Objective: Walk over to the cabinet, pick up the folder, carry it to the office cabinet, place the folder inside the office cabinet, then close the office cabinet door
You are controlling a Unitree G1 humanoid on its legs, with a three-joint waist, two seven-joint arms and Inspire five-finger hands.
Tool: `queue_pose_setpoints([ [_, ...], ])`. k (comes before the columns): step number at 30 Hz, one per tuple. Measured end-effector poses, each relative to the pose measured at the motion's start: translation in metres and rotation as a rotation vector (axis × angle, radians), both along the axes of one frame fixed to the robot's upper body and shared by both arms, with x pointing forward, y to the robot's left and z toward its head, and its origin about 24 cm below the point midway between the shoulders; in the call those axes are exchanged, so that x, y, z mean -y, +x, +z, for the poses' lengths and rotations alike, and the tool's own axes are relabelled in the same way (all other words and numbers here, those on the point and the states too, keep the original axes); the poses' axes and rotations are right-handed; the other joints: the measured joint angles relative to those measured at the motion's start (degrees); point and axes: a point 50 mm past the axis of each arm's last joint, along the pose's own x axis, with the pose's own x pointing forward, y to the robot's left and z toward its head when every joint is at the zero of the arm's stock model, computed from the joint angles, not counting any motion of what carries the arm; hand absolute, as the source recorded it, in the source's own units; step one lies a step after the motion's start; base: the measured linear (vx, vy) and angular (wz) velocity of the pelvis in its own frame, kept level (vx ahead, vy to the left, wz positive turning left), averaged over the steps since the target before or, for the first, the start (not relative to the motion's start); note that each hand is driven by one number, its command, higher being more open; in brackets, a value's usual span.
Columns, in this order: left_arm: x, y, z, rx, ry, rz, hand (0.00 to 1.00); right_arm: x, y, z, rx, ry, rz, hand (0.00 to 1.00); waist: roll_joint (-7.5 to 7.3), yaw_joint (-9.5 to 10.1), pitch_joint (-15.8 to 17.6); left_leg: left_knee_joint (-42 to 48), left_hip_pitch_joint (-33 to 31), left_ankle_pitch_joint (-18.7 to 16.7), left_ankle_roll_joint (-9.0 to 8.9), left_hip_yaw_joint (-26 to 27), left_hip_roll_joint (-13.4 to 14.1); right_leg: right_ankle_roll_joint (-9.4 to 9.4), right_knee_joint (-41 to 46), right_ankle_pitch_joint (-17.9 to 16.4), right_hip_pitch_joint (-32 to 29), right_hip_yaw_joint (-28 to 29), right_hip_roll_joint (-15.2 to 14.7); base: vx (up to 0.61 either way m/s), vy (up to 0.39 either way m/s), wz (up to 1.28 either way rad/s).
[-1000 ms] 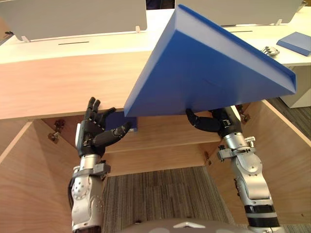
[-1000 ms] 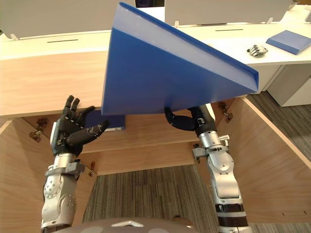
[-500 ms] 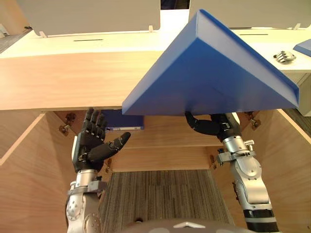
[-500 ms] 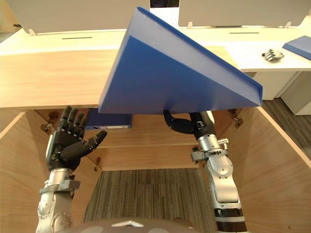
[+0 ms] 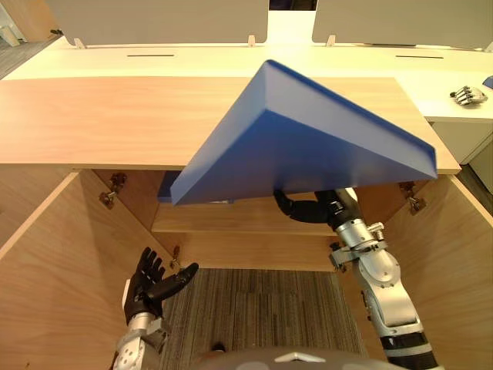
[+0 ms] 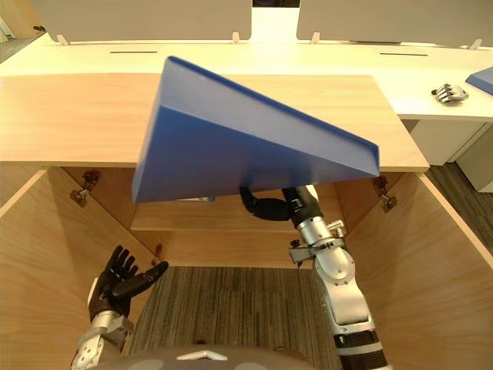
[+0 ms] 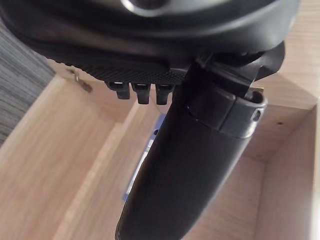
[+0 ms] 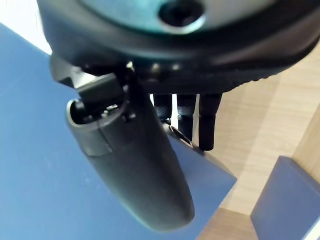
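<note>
The big blue folder point(image 5: 308, 146) hangs tilted in the air before the open wooden office cabinet point(image 5: 115, 116), its low corner toward the cabinet's left. My right hand point(image 5: 302, 208) is shut on its underside, the thumb point(image 8: 135, 170) lying across the blue cover point(image 8: 40, 165) and the fingers reaching over its edge. Low at the left, my left hand point(image 5: 150, 287) is open and empty, fingers spread, well below the folder. Its wrist view looks past the thumb point(image 7: 185, 165) into the cabinet.
Both cabinet doors stand open, left point(image 5: 54, 285) and right point(image 5: 458, 254). A second blue folder point(image 7: 145, 155) lies on the inner shelf point(image 5: 231, 225). Behind is a white desk point(image 5: 231, 58) with grey panels, a small metal object point(image 5: 467, 95) and another blue item point(image 6: 481, 77).
My left hand has dropped from beside the folder's low corner to well below it. The folder has sunk a little in the right hand. The camera has shifted.
</note>
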Motion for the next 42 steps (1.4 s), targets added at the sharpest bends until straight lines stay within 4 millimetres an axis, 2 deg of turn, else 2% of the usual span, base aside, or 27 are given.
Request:
queue_pose_setpoints([
  [4,0.002,-0.003,-0.017,-0.096,0.005,-0.029,1.00,-0.011,-0.004,-0.010,-0.042,-0.024,0.069,0.00,-0.22,-0.13,0.1,0.0,0.2,0.0,-0.01,0.3,0.0,-0.05,0.0,-0.4,-0.1,0.4,0.0,-0.02,0.004,-0.04],
  [10,0.013,0.001,-0.042,-0.259,0.048,-0.221,1.00,-0.030,-0.019,-0.048,-0.208,-0.087,0.206,0.00,-0.49,-0.21,0.1,0.1,-0.1,0.1,-0.16,0.6,0.4,-0.31,0.3,-0.7,-0.8,1.0,0.4,-0.03,-0.003,-0.04],
  [13,0.015,0.002,-0.048,-0.311,0.075,-0.281,1.00,-0.030,-0.024,-0.069,-0.299,-0.128,0.236,0.00,-0.49,-0.25,0.2,0.1,-0.1,0.1,-0.17,0.9,0.4,-0.31,0.3,-0.7,-1.0,1.3,0.5,-0.01,0.006,-0.04],
  [18,0.011,-0.004,-0.056,-0.390,0.131,-0.324,1.00,-0.023,-0.029,-0.085,-0.370,-0.181,0.238,0.00,-0.56,-0.40,0.5,0.1,-1.2,0.1,-0.21,1.8,0.6,-0.33,1.1,-0.6,-2.8,2.2,0.6,-0.02,0.012,-0.09],
  [21,0.009,0.000,-0.057,-0.409,0.153,-0.317,1.00,-0.020,-0.024,-0.090,-0.364,-0.279,0.227,0.00,-0.63,-0.39,3.2,1.3,-2.7,0.1,-0.19,2.0,0.6,-0.36,2.5,-0.7,-4.7,2.6,0.5,-0.06,0.016,-0.06],
  [26,0.007,0.037,-0.044,-0.325,0.203,-0.315,1.00,-0.017,0.011,-0.067,-0.238,-0.380,0.198,0.00,-0.70,-0.18,11.2,13.4,-14.9,-2.9,0.91,2.1,1.6,-0.80,11.8,-1.7,-16.1,4.2,-0.1,-0.18,0.020,-0.09],
  [29,0.004,0.058,-0.035,-0.281,0.234,-0.310,1.00,-0.018,0.028,-0.049,-0.155,-0.387,0.157,0.00,-0.56,-0.21,14.4,22.5,-24.2,-5.4,1.16,1.7,2.4,-0.91,21.1,-4.4,-25.7,4.9,-0.7,-0.22,-0.007,-0.02],
  [31,0.004,0.063,-0.033,-0.271,0.242,-0.308,1.00,-0.017,0.032,-0.045,-0.134,-0.390,0.142,0.00,-0.45,-0.20,15.0,24.7,-27.3,-5.9,0.99,1.3,2.4,-0.99,24.1,-5.4,-29.1,5.0,-1.1,-0.17,-0.021,0.09],
  [32,0.003,0.069,-0.030,-0.256,0.249,-0.305,1.00,-0.017,0.037,-0.039,-0.110,-0.394,0.127,0.00,-0.27,-0.23,16.8,27.3,-29.3,-6.5,1.14,0.9,2.5,-1.03,27.0,-6.3,-31.2,5.0,-1.4,-0.19,-0.028,0.11],
  [38,0.005,0.086,-0.020,-0.201,0.256,-0.288,1.00,-0.011,0.050,-0.021,-0.044,-0.360,0.052,0.00,0.50,0.14,20.2,35.1,-39.0,-8.3,1.11,-0.2,3.7,-1.29,33.5,-7.5,-40.2,4.9,-1.3,-0.12,-0.009,0.03],
  [42,0.012,0.111,0.001,-0.080,0.268,-0.287,1.00,-0.010,0.054,0.004,0.024,-0.208,0.002,0.00,1.00,1.44,21.2,40.8,-46.3,-10.0,1.35,-0.8,5.1,-1.52,38.2,-8.7,-47.0,5.0,-1.0,-0.07,0.016,-0.04],
])
